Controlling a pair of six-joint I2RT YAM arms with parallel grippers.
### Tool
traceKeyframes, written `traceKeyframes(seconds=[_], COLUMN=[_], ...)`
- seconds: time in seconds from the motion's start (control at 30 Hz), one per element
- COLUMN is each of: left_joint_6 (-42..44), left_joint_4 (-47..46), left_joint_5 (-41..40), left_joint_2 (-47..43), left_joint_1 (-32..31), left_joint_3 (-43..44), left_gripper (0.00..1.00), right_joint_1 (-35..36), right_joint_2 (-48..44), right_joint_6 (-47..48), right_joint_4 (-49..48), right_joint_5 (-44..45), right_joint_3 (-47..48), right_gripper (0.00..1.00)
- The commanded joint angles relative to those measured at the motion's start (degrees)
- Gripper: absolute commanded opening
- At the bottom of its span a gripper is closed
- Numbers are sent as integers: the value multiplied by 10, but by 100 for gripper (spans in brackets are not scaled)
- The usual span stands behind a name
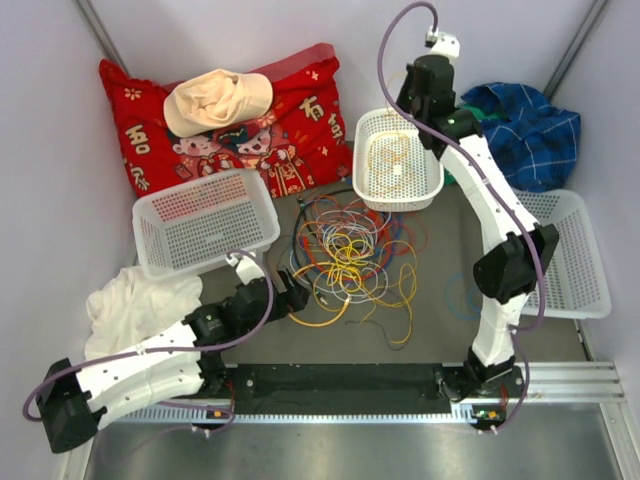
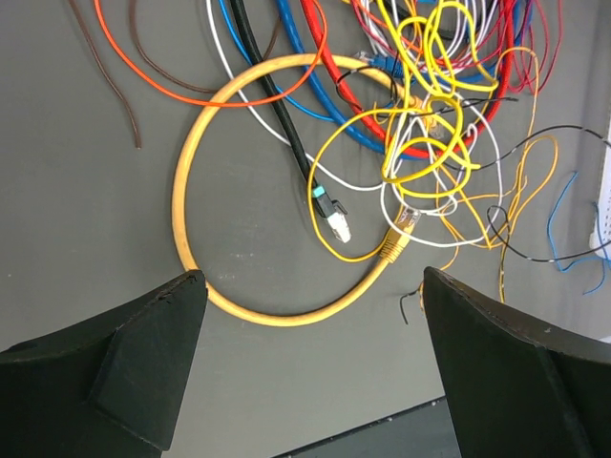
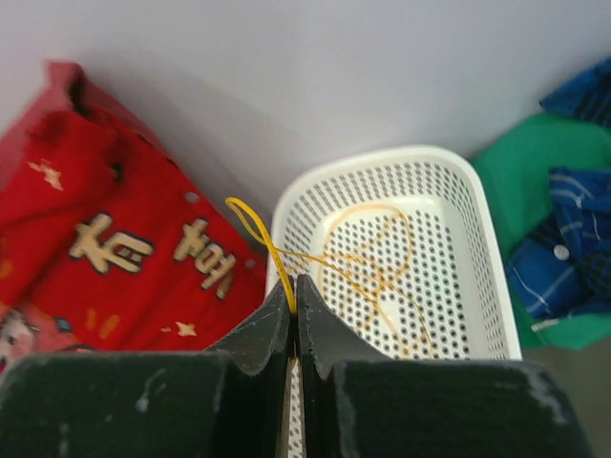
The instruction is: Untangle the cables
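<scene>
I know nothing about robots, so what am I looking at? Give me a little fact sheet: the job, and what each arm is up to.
Job: untangling the cables, a multicoloured pile in the middle of the table
Left fingers: open, above a yellow cable loop at the pile's edge
Right fingers: shut on a thin yellow wire, held over the white basket
Inside that basket: loops of thin yellowish wire
Also around: red cushion, blue shirt
</scene>
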State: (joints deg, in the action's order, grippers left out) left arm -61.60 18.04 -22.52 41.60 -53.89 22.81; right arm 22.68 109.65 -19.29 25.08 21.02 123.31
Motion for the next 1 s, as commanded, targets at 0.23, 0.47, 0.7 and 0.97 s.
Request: traceKeyframes(seconds=[0.23,0.47,0.7,0.97], left_joint_6=[21,16,36,32], left_joint_4=[-58,-42,2,19], left_joint_5=[6,4,-26,-20], left_joint_2=[46,35,20,21], left_joint_1=[1,1,1,1], left_joint_3=[3,16,61,78], left_gripper=[99,99,99,99], right_joint_1=[-32,17,105,209], right_joint_2=[45,-101,-299,-413], right_joint_6=[-78,-73,-85,-132], right_joint_4=[37,-11,-80,-106], right_joint_5=[-32,-32,-87,-99], right_joint_3=[-97,-269,-546,-788], right_gripper=[69,99,97,95])
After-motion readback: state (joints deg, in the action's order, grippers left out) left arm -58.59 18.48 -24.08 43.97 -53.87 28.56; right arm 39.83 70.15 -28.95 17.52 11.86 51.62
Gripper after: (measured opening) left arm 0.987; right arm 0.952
